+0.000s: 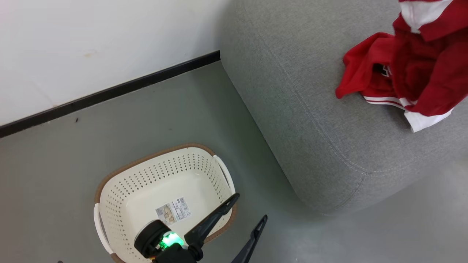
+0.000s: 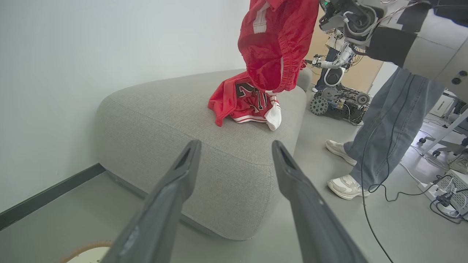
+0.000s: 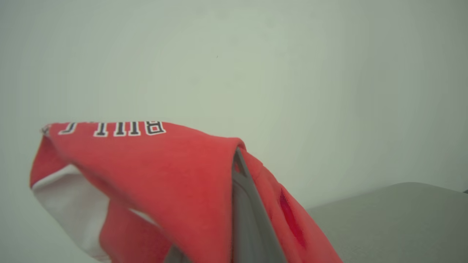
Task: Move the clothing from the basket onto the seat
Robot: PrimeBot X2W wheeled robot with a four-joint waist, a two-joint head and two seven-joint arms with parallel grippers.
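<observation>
Where the clothing (image 1: 413, 69) lies: crumpled red fabric, white-striped, on the grey woven seat (image 1: 292, 109), back from its rounded corner.
Right hand (image 3: 239, 171): closed on a hanging piece of clothing.
Basket (image 1: 120, 190): cream perforated plastic, brown woven-look rim, on the floor (image 1: 55, 175).
Left hand (image 1: 250, 208): open, dark fingers spread over the basket's edge.

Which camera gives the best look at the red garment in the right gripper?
Left wrist view: the held garment hangs nearly full length above the seat, its lower end by the other garment lying there. Head view has it cropped at the frame's edge. Right wrist view: close-up fabric draped over the right gripper.
</observation>
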